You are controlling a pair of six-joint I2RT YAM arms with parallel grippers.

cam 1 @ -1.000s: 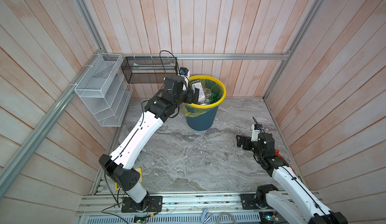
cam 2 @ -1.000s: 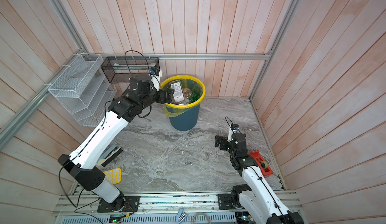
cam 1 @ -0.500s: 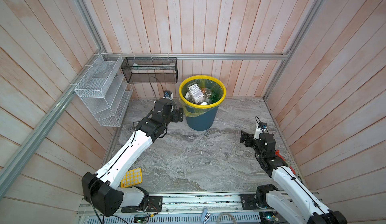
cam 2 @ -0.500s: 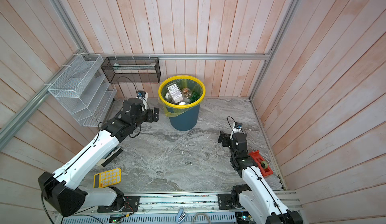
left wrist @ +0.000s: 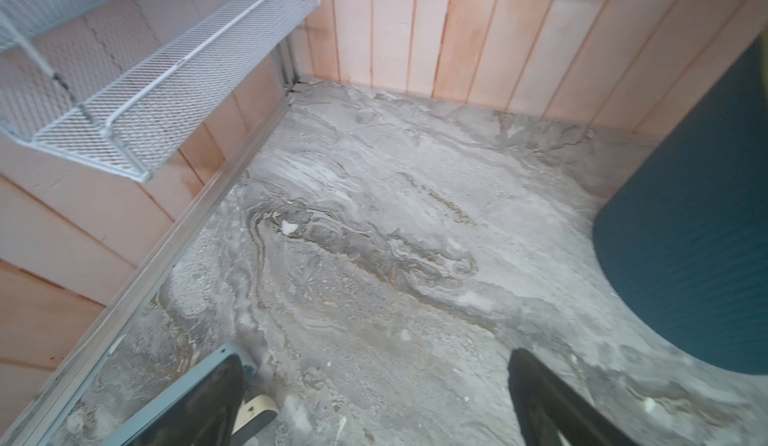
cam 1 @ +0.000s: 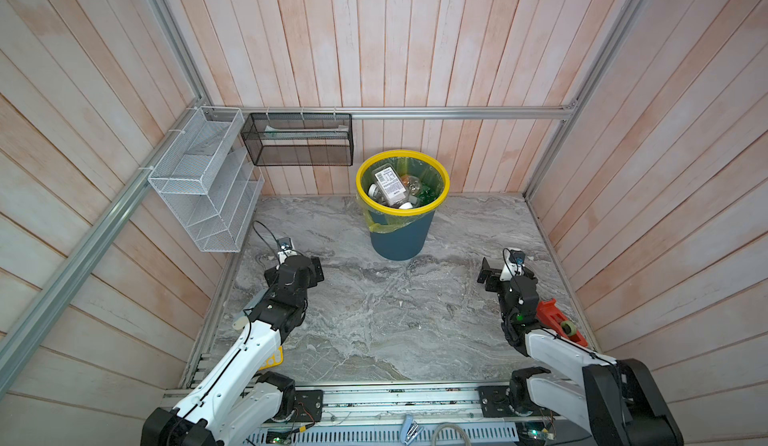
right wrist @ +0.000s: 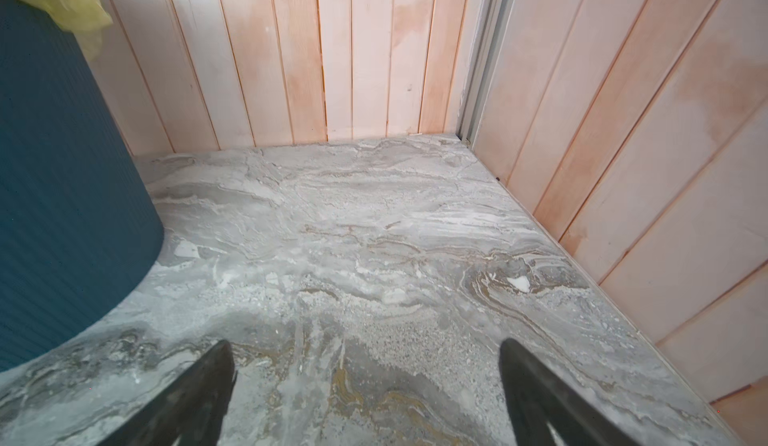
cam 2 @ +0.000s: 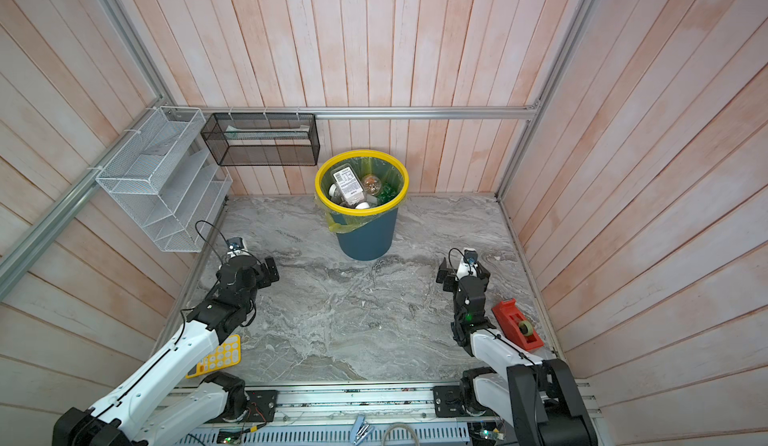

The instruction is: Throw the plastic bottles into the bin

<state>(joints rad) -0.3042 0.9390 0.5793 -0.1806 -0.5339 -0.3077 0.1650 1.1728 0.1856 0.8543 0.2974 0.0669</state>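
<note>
The bin [cam 1: 399, 231] [cam 2: 365, 236], dark teal with a yellow rim and a yellow-green liner, stands at the back middle. Several plastic bottles [cam 1: 390, 184] [cam 2: 349, 184] lie inside it, a white-labelled box on top. No bottle shows on the floor. My left gripper [cam 1: 293, 263] [cam 2: 247, 267] hangs low over the floor, left and in front of the bin, open and empty [left wrist: 376, 356]. The bin's wall [left wrist: 685, 256] fills one side of the left wrist view. My right gripper [cam 1: 505, 271] [cam 2: 463, 273] is right of the bin, open, with only bare floor between its fingers [right wrist: 365, 348].
A white wire rack [cam 1: 203, 182] and a black mesh basket [cam 1: 299, 140] hang on the walls at the back left. A yellow tray [cam 2: 220, 356] lies partly under my left arm. A red tape dispenser [cam 2: 517, 323] sits by the right wall. Wooden walls enclose the marble floor.
My left arm has drawn back from the bin's rim and come down toward the floor on the left, its gripper empty. The right arm has folded at the elbow, its gripper staying near the same spot.
</note>
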